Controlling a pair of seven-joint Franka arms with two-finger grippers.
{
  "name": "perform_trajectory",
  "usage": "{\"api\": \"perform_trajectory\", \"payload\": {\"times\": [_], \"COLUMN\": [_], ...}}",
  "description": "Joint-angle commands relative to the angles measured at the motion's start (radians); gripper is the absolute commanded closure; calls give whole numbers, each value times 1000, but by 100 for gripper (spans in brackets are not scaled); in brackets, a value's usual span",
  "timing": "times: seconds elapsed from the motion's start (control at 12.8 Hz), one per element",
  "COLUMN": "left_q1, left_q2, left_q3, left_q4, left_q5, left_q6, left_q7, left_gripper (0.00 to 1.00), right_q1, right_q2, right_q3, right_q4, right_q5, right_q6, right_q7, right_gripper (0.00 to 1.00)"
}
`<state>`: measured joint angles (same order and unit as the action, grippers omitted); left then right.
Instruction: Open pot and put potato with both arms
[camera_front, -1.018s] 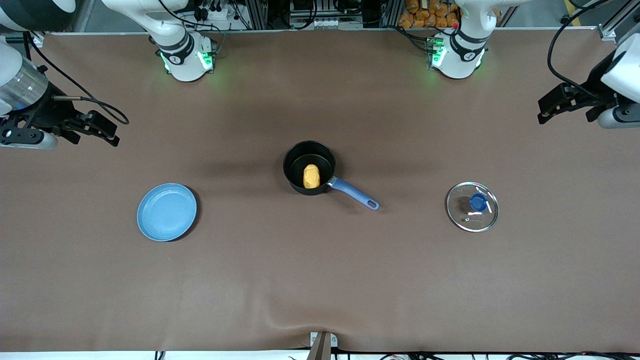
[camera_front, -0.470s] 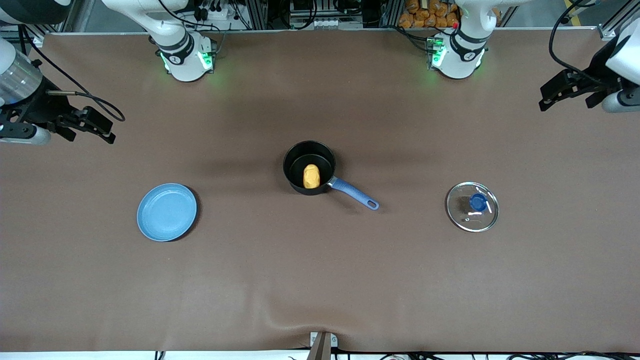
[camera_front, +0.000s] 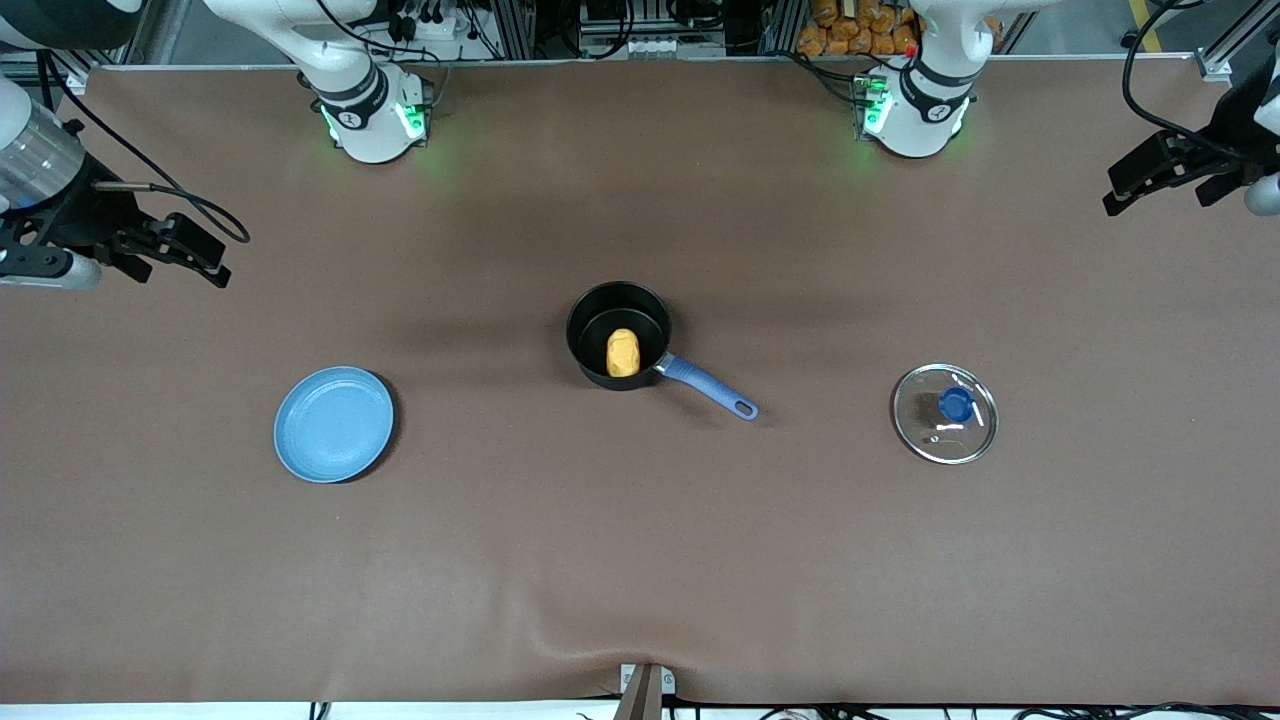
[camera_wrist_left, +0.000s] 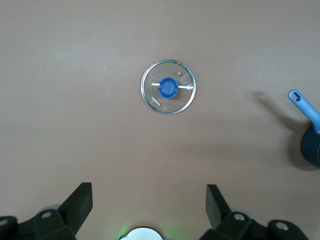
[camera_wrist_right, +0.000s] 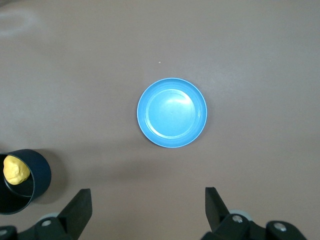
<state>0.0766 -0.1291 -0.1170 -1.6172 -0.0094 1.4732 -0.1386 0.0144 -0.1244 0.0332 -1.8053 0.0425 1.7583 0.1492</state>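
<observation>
The black pot (camera_front: 618, 335) with a blue handle (camera_front: 708, 387) stands open at the table's middle. The yellow-orange potato (camera_front: 622, 352) lies inside it; it also shows in the right wrist view (camera_wrist_right: 15, 170). The glass lid (camera_front: 945, 412) with a blue knob lies flat on the table toward the left arm's end, and shows in the left wrist view (camera_wrist_left: 168, 87). My left gripper (camera_front: 1150, 182) is open and empty, high over the left arm's end of the table. My right gripper (camera_front: 175, 250) is open and empty, high over the right arm's end.
A flat light-blue plate (camera_front: 333, 423) lies toward the right arm's end, nearer the front camera than the pot; it is bare in the right wrist view (camera_wrist_right: 172, 112). A small metal bracket (camera_front: 645, 690) sits at the table's near edge.
My left gripper has drawn away from the lid toward the table's end and edge of view. My right gripper rose slightly at first, then stayed still. Pot, potato, lid and plate have not moved.
</observation>
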Motion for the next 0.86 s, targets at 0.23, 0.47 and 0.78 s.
{"api": "perform_trajectory", "payload": {"times": [0.23,0.47,0.78], "left_q1": [0,-11,0], "left_q2": [2,20,25], "left_q3": [-7,-15,-24], "left_q4": [20,51,59], "left_q5": [-11,-23,-17], "left_q6": [-11,-14,-60], "left_q7": [-7,-7,-4], "left_gripper": [0,0,0], "right_q1": [-24,-24,-24], "right_q2": [-21,-23,-23], "right_q3": [21,21,19], "right_q4": [-31,-31,-31], "right_q5": [19,19,17], "right_q6": [38,36,36], "right_q7": [-13,-13,-13], "right_gripper": [0,0,0]}}
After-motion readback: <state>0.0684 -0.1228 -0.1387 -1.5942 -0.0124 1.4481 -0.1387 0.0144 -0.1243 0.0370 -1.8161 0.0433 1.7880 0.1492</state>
